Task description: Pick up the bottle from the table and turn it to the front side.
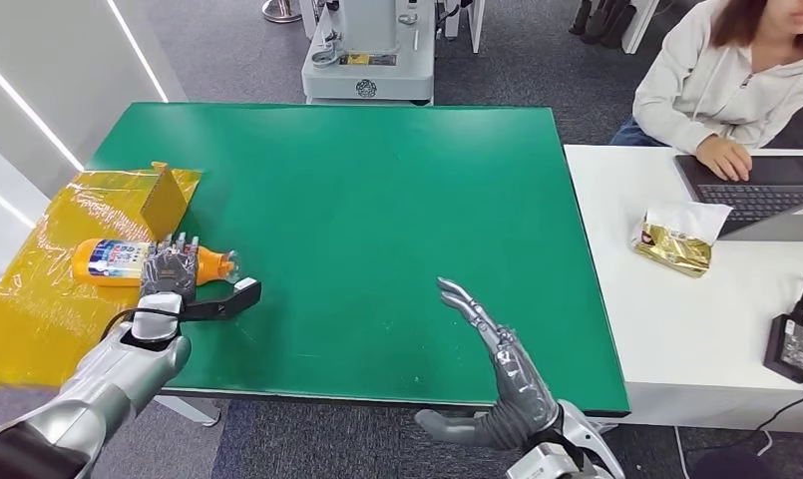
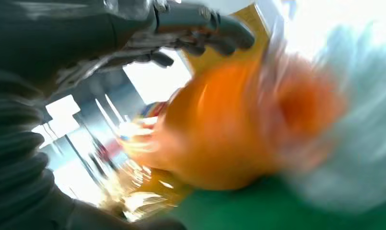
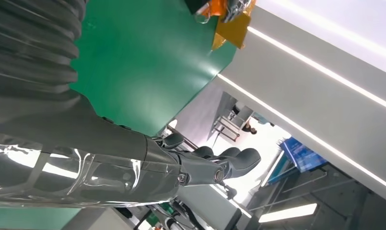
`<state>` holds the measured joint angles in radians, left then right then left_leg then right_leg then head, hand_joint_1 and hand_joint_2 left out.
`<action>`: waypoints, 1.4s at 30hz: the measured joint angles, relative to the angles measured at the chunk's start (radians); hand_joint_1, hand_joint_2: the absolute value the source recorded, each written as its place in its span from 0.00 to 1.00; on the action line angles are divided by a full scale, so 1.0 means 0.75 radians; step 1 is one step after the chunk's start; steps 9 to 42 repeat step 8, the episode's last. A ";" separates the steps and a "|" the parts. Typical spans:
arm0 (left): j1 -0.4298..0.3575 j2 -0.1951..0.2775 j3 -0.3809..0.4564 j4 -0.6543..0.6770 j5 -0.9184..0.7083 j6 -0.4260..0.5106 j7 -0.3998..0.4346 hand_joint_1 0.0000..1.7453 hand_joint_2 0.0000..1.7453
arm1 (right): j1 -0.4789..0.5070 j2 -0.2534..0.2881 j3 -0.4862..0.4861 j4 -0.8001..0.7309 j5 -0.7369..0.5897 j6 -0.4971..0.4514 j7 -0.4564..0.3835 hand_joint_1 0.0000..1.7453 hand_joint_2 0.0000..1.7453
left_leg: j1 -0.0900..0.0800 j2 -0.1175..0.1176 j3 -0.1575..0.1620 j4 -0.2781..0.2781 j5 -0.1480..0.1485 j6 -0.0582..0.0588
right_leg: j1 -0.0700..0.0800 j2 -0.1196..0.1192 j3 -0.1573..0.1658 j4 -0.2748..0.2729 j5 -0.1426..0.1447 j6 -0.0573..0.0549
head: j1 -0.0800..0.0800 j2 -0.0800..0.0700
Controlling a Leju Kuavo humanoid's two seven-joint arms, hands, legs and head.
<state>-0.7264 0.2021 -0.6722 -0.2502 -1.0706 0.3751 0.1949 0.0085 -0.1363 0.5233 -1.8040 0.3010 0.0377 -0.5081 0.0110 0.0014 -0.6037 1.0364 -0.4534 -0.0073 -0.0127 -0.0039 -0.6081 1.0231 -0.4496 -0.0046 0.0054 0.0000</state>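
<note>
Bottle [image 1: 118,261]: glossy orange plastic w/ printed label. Under it yellow film [image 1: 38,299], shiny, crinkled. Green surface [image 1: 377,230] matt, smooth. Left hand [image 1: 170,269] grey, metallic-looking. Snack bag [image 1: 676,239]: gold foil.

A wide stretch of bare green counter [image 1: 377,200] lies open between the robot's two hands, from the far edge to the near one. At the counter's left edge, crinkled yellow wrapping [image 1: 38,289] and an upright yellow box [image 1: 165,197] crowd the orange bottle [image 1: 113,261], over which the open left hand [image 1: 170,269] moves from the near side. The right hand [image 1: 497,349], fingers [image 1: 459,295] spread, hovers over the near edge. To the right, a white desk [image 1: 696,329] carries a gold packet [image 1: 673,244], a laptop [image 1: 756,195] and a person's hand [image 1: 724,157].
</note>
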 joint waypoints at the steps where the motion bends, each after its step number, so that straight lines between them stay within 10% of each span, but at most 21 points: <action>1: 0.013 -0.026 0.046 -0.008 0.042 0.101 -0.098 0.00 1.00 | 0.010 0.006 -0.007 0.000 0.003 0.002 -0.001 0.00 1.00 | 0.000 -0.002 -0.001 0.000 0.000 0.000 | 0.000 -0.002 0.000 0.000 0.000 0.000 | 0.000 0.000; 8: 0.149 -0.270 0.380 -0.341 -0.019 0.422 -0.621 0.00 1.00 | 0.014 0.073 -0.047 0.001 -0.014 0.015 0.052 0.00 1.00 | -0.002 -0.001 -0.003 0.001 -0.001 0.002 | -0.002 -0.002 0.000 -0.001 0.001 0.002 | 0.001 0.000; 42: 0.149 -0.270 0.380 -0.341 -0.019 0.422 -0.621 0.00 1.00 | 0.014 0.073 -0.047 0.001 -0.014 0.015 0.052 0.00 1.00 | -0.002 -0.001 -0.003 0.001 -0.001 0.002 | -0.002 -0.002 0.000 -0.001 0.001 0.002 | 0.001 0.000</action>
